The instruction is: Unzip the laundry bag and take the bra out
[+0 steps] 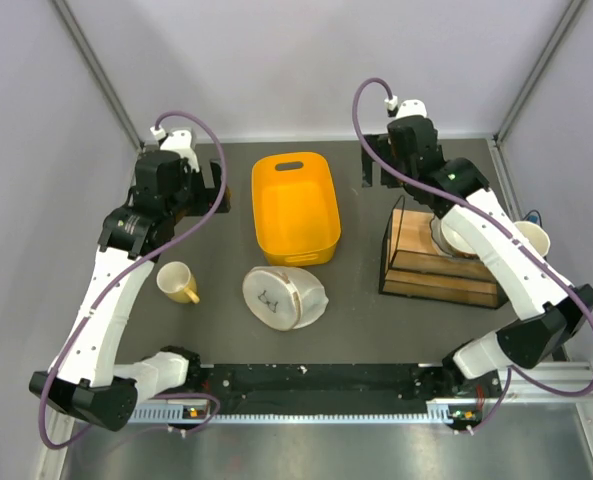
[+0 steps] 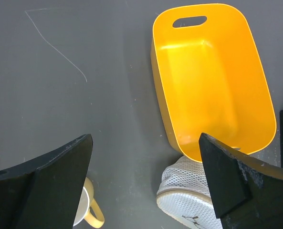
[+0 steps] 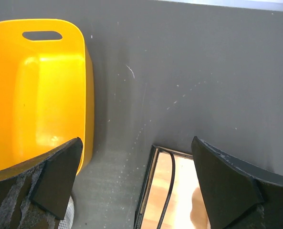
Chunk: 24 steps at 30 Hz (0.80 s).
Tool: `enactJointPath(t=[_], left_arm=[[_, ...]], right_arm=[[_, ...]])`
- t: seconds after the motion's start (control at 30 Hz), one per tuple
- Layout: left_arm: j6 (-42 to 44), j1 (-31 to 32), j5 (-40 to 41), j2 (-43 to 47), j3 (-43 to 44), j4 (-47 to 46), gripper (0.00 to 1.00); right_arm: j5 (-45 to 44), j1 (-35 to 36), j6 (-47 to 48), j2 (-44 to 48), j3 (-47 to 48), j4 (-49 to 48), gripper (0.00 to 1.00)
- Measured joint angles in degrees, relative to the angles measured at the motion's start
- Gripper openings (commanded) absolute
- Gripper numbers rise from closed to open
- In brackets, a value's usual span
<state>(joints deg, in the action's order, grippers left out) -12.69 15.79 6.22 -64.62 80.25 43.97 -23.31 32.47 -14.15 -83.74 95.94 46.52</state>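
The left jaws stand spread wide and hold nothing. They hang above the bare dark table (image 1: 376,320), off the far left corner of the yellow tub (image 1: 294,208), at the end of the left arm (image 1: 106,290). Seen from the left wrist, the gap between them frames bare table. The tub's near end (image 2: 213,81) and a slice of white mesh sit by the right-hand finger, and a yellow mug (image 2: 91,212) shows by the other.

The right jaws are spread just as wide and are likewise empty, touching nothing. The right arm (image 1: 496,250) reaches over a wire-framed wooden rack (image 1: 436,265) and holds them above the table between the rack's far edge and the tub. The right wrist view shows the tub (image 3: 36,95) at the left and the rack's corner (image 3: 179,191) below, with bare table between.

The laundry bag (image 1: 284,297) lies on the table right at the near end of the tub, well apart from both sets of jaws. It is between the mug (image 1: 179,283) on its left and the rack on its right. Its flat face, with the small black drawing, tilts up toward the near side, ringed by the tan zip rim. From the left wrist its mesh side and part of the flat face show, tucked against the tub. I cannot tell whether the zip is drawn.
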Motion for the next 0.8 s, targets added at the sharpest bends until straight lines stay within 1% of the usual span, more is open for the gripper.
enactJointPath(t=[0.13, 0.33, 0.4, 0.5, 0.6, 0.63, 0.67, 0.73, 0.8], left_arm=[[0.00, 0.00, -0.74, 0.00, 0.00, 0.50, 0.99], [-0.26, 0.00, -2.64, -0.15, 0.00, 1.44, 0.99], [-0.72, 0.00, -2.73, -0.50, 0.00, 1.84, 0.99], [-1.44, -0.07, -2.47, -1.55, 0.00, 3.21, 0.99], [-2.43, -0.42, -2.91, -2.60, -0.04, 4.87, 0.99], [-2.51, -0.61, -3.80, -2.80, -0.11, 5.29, 0.99], [-2.67, -0.79, -4.55, -2.82, -0.17, 5.79, 0.99], [-2.89, -1.05, -6.05, -2.82, -0.22, 6.73, 0.98], [-3.41, -1.11, -7.87, -2.82, -0.24, 7.63, 0.97]], right_arm=[[0.98, 0.00, 0.81, 1.03, -2.01, -2.80, 0.99], [6.25, 0.68, 4.02, 2.01, -1.84, -5.14, 0.99], [5.40, 2.71, 5.77, 1.90, -0.68, -5.14, 0.99], [3.26, 8.39, 8.24, 1.07, 2.80, -5.29, 0.99], [4.28, 14.19, 9.09, 0.17, 4.92, -7.67, 0.99], [6.23, 15.32, 9.05, 0.24, 4.31, -8.92, 0.99], [8.76, 15.96, 8.57, 0.90, 2.16, -11.69, 0.96], [14.14, 16.17, 6.84, 3.21, -4.61, -16.06, 0.93], [18.95, 16.35, 4.17, 5.05, -11.17, -17.94, 0.91]])
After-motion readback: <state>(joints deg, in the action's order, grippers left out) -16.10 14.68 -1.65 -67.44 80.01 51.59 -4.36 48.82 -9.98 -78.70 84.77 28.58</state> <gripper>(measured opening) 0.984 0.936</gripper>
